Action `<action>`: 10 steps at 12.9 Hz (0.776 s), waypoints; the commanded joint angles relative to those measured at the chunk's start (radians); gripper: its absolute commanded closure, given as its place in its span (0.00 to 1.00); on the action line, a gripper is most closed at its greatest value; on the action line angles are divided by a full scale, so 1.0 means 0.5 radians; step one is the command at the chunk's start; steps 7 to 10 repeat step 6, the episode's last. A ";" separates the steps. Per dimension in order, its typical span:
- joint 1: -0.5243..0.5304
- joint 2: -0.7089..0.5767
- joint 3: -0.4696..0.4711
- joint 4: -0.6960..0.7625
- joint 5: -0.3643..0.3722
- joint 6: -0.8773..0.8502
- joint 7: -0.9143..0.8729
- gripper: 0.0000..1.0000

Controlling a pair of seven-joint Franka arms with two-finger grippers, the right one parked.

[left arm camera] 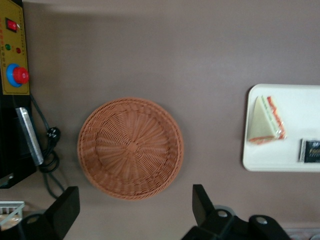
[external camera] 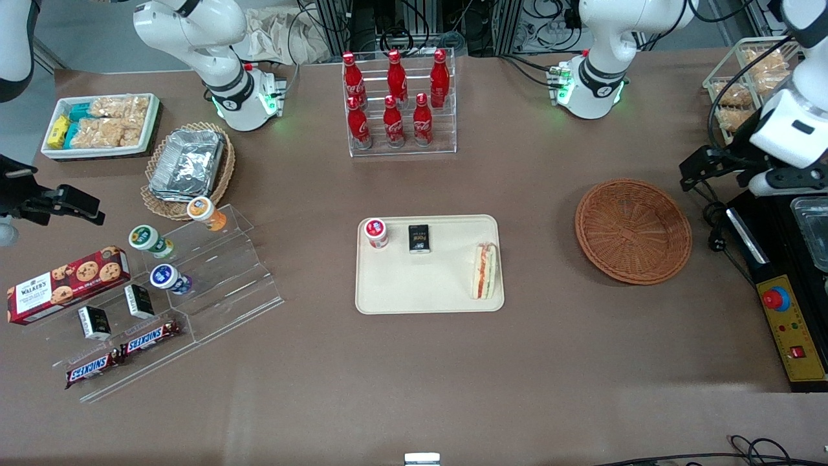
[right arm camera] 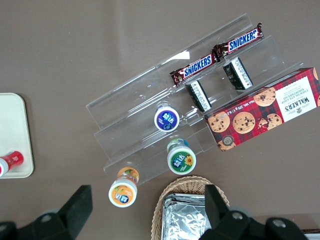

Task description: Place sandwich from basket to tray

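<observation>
Starting toward the parked arm's end of the desk (external camera: 414,375): finding the sandwich (external camera: 486,270) lying flat on the tray (external camera: 427,294), filling edge showing, right along the rim nearest the basket (external camera: 633,231) (probably the first bare patch reached coming from that direction). Noting a red-lidded cup (external camera: 376,233) and a dark packet (external camera: 420,238) sharing the tray, both apart from the sandwich, near the rim farther from the front camera.

Moving on to the basket: sitting empty on the desk, well apart from the tray. Judging the placement done, with nothing remaining to carry.

Reaching the working arm's end: seeing the tool (left arm camera: 134,192) hanging above the desk just beside the basket, fingers spread wide and gripping nothing, looking like a retreat posture.

Not managing to tell whether the sandwich is touching the rim or merely lying beside it. Losing part of the tray past the wrist camera's frame edge, and seeing only the tool's fingertips there.
</observation>
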 commanded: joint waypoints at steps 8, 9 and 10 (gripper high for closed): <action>0.015 0.164 -0.003 0.364 0.008 -0.262 0.070 0.00; 0.015 0.164 -0.003 0.364 0.008 -0.262 0.070 0.00; 0.015 0.164 -0.003 0.364 0.008 -0.262 0.070 0.00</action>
